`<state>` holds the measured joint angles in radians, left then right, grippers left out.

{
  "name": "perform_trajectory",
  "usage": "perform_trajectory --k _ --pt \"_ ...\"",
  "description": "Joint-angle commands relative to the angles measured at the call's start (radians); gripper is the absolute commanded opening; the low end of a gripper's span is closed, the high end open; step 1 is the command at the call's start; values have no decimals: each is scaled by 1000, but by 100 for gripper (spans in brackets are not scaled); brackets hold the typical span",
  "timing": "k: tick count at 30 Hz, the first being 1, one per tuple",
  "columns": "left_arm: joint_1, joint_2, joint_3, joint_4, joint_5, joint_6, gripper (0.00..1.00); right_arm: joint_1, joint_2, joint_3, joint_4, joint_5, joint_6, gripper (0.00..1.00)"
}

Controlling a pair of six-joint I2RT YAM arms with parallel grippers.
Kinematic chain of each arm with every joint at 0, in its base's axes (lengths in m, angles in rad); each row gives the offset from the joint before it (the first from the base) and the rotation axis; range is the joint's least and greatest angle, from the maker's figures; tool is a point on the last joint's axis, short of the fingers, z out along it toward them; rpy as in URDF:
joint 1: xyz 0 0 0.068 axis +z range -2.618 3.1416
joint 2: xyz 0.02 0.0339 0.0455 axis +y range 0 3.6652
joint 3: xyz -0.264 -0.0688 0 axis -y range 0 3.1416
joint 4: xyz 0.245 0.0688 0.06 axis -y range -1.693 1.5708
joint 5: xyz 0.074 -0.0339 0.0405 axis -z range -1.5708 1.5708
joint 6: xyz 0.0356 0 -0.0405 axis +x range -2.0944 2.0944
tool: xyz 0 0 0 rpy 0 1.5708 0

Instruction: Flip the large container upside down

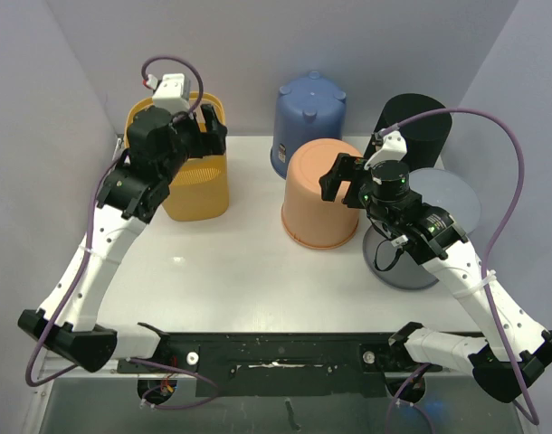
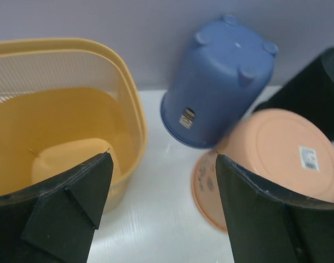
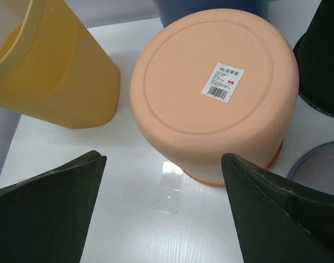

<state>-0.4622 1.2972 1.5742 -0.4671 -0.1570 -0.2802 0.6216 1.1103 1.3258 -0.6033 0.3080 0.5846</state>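
The white table (image 1: 231, 271) is crowded along its far side. The biggest open vessel on it is the yellow basket (image 1: 199, 194), which I take to be the large container. It stands at the left rear, close to the back wall, mouth up, so the turn is not yet done. Right of it come an orange bucket (image 1: 312, 203) at mid-table and a blue bucket (image 1: 308, 104) behind that, both bottom up. A black bin (image 1: 421, 127) and a grey bin (image 1: 452, 203) sit further right, partly hidden by the arm. The left gripper (image 2: 162, 161) hangs over the basket's right rim with its jaws apart and nothing between them. The right gripper (image 3: 162, 159) hovers over the orange bucket, also spread wide and empty. As I see it, the trouble ahead lies in the grip and the lack of room. The basket's upper wall looks like thin ribbed mesh, so a pinch on the rim may flex it and let it slip partway through the flip. The blue bucket and the wall are near enough that a basket swung over could knock either one. A tumble leftward might carry it off the table's edge. The right arm is close by and could be struck if the basket tips toward the middle.
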Motion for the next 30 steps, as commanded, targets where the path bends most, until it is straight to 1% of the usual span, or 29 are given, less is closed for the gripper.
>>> perform_trajectory --k 1,7,10,13,16,18,19,20,21,30 --pt "64 125 118 -75 -119 34 76 0 -5 25 59 -9 -13 92" --pt "79 252 208 -119 -51 95 76 0 -19 14 55 -5 -1 92" --pt "79 283 212 -122 11 102 75 1 -17 16 54 -10 3 92" --pt "79 289 203 -118 30 102 72 3 -17 19 51 -10 3 92" --pt "78 289 194 -113 33 105 64 2 -14 20 53 -10 3 92" --pt "79 290 188 -111 36 106 52 3 -10 20 55 -14 1 92" --pt "79 292 184 -109 35 108 43 2 -9 20 56 -16 2 92" --pt "79 294 185 -111 34 110 37 3 -8 19 56 -16 3 92" --pt "79 297 185 -114 32 111 34 3 -8 19 56 -17 3 92" --pt "77 330 181 -124 5 121 33 3 -14 10 57 -15 8 92"
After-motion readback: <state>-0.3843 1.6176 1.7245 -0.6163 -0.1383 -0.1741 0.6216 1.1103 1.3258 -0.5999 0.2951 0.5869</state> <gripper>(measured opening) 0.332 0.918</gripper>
